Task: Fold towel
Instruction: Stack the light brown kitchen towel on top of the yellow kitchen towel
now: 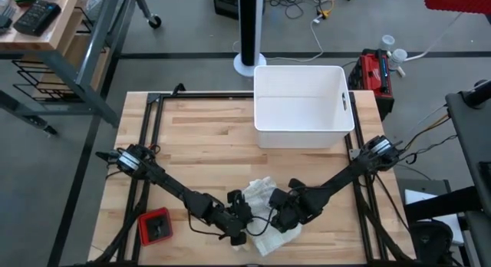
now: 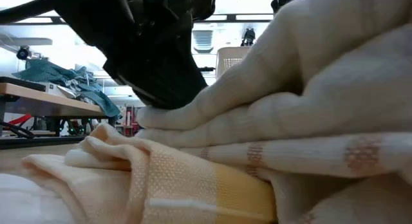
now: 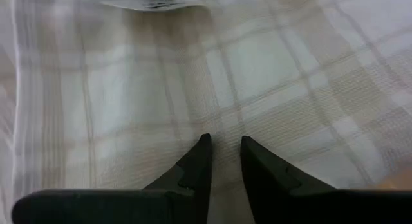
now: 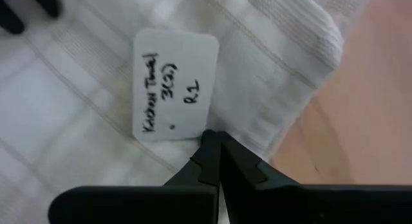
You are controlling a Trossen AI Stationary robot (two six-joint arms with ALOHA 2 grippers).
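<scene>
A cream plaid towel (image 1: pixel 265 215) lies crumpled in several layers on the wooden table, near its front edge at the middle. It fills the lower and right part of the low view, folds stacked (image 2: pixel 257 153). A white handwritten label (image 4: pixel 174 85) lies on it. My left gripper (image 3: pixel 225 141) comes from the table's left and slants down onto the towel, its fingers a narrow gap apart. My right gripper (image 4: pixel 212 135) comes from the right with its fingers shut and its tips at the label's edge. My left gripper has both fingertips (image 3: pixel 203 147) on the towel's flat top layer (image 3: pixel 225 121), slanting down from the table's left. Plaid cloth shows through the gap; whether any is pinched I cannot tell. My right gripper sets its shut fingertips (image 4: pixel 207 141) on the towel at the label's edge (image 4: pixel 193 135), steeply from above. Whether cloth is caught between them I cannot tell.
A white plastic bin (image 1: pixel 303 106) stands at the table's far edge, right of the middle. A small red and black object (image 1: pixel 156 225) sits at the near left corner. Bare wood (image 1: pixel 199 136) lies between the bin and the towel.
</scene>
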